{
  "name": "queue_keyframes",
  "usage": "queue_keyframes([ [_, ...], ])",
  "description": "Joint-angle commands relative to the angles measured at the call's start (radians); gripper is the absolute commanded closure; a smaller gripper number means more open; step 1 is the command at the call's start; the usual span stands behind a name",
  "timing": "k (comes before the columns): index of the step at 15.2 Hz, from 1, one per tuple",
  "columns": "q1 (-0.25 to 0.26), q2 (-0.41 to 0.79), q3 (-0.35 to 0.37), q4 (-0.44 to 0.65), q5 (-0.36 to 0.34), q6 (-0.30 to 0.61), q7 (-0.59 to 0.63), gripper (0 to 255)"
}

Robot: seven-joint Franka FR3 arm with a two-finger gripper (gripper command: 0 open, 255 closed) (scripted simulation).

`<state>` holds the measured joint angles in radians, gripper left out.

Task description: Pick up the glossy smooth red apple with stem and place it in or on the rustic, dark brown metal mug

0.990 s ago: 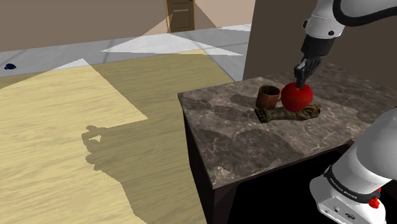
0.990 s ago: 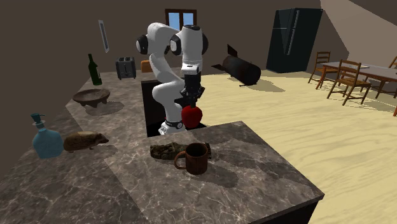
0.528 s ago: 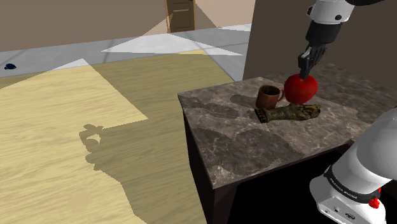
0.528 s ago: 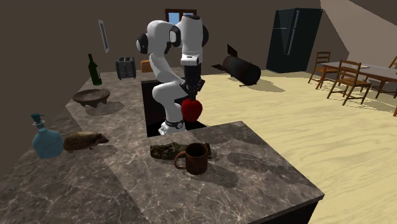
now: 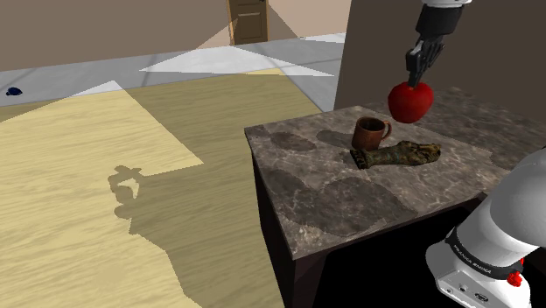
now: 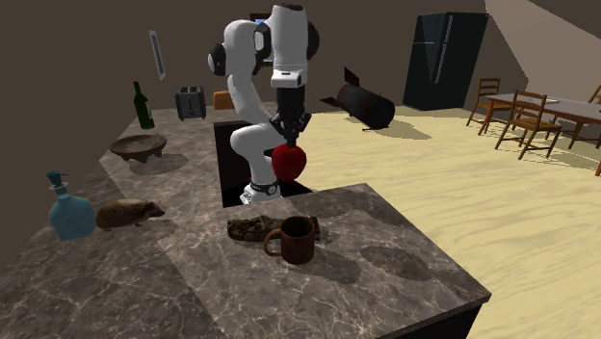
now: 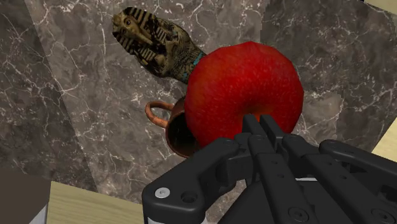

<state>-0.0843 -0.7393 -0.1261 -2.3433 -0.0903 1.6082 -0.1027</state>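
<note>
Entry: apple in transit.

Apple [image 7: 245, 92]: red, glossy, off the surface and hanging in the air under my gripper [image 7: 257, 126]. My jaws are pinched on its crown. They stand almost together, so I judge the hold is on a small patch round the stem hollow and not across the body. I can't make out the stem itself.

Position: in the shoulder view the apple [image 5: 410, 101] hangs above the mug [image 5: 369, 133] and off toward that view's right. In the wrist view it overlaps part of the mug's mouth [image 7: 175, 130], with the handle and part of the rim showing beside it. I read that as near, but not centred.

Around: a patterned figurine [image 5: 398, 156] lies flat just beside the mug. I can't tell whether the two touch. Both rest on the dark marbled counter [image 5: 332, 197], which ends in an edge on the shoulder view's left, with pale wood-look floor [image 5: 87, 175] beyond.

Risks, as judged:
1. The grip is narrow, so a quick sideways move could swing the apple or let it slide out.
2. The apple looks clearly wider than the mug's mouth. It would perch on the rim and not drop in, and an off-centre release would roll it onto the counter and perhaps off the edge.
3. Coming down off-line could press the apple on the rim or handle and tip the mug.
4. The figurine sits close, so a wide approach could nudge it.
</note>
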Motion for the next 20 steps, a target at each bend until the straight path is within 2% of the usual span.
queue_keyframes([
  [1, -0.002, 0.065, -0.024, 0.072, -0.009, -0.005, -0.027, 255],
  [9, -0.001, 0.371, -0.123, 0.419, -0.005, -0.041, -0.145, 255],
  [20, -0.007, 0.346, -0.129, 0.248, -0.014, 0.106, -0.138, 255],
])
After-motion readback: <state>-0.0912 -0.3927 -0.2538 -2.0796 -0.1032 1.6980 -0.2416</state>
